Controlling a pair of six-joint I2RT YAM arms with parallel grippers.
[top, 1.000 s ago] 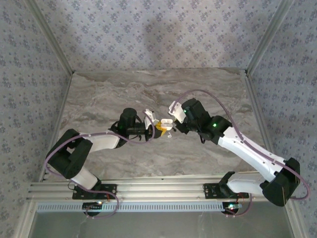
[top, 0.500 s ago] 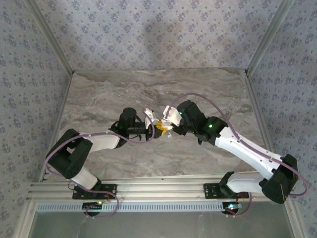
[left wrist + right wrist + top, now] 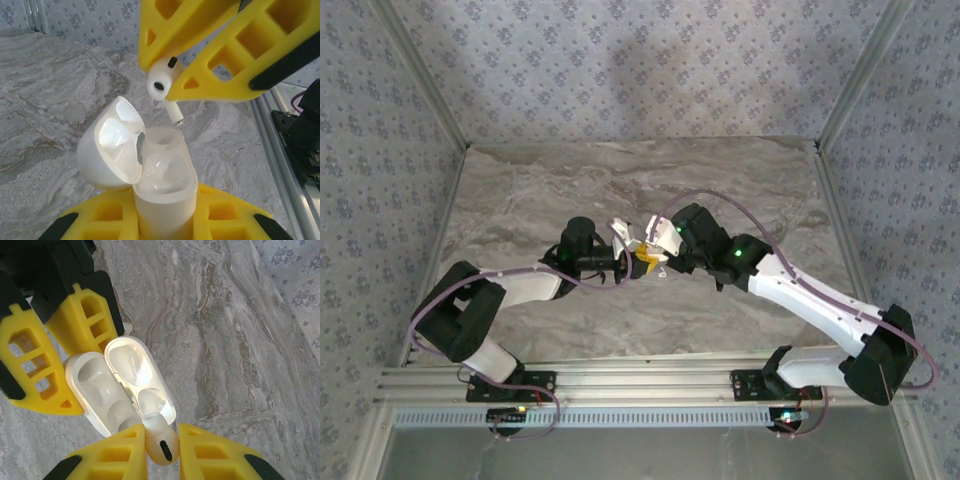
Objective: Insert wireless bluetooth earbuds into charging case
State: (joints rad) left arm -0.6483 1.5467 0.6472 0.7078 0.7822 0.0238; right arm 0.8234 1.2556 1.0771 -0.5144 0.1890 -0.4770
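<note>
- The charging case [image 3: 163, 175] is held upright off the table [image 3: 520, 200], clamped low on its body between the fingers of the left gripper [image 3: 165, 215], which are closed against its sides.
- Its lid [image 3: 112, 145] is swung open to one side, and the sockets in the base are exposed; they look empty, though glare makes this hard to confirm.
- A white earbud [image 3: 161, 80] is pinched by its rounded head between the tips of the right gripper [image 3: 162, 440], whose fingers are closed down to the width of the bud.
- The stem [image 3: 173, 111] is pointed down toward the open case and sits just above its mouth, apart from it.
- The bud is judged to be very light, hard and glossy, so it is likely to slip or twist in the grip if it is nudged against the rim.
- A hold on the head, with the stem left free, is judged to be the right one, since the stem must enter the socket first.
- The case is also smooth, rigid plastic, and the grip low on its body leaves the mouth and hinge unobstructed.
- Little force is thought to be needed; the stem is to be lined up with one socket before anything is lowered or released.
- A tilted stem could catch on the rim and flick the bud out.
</note>
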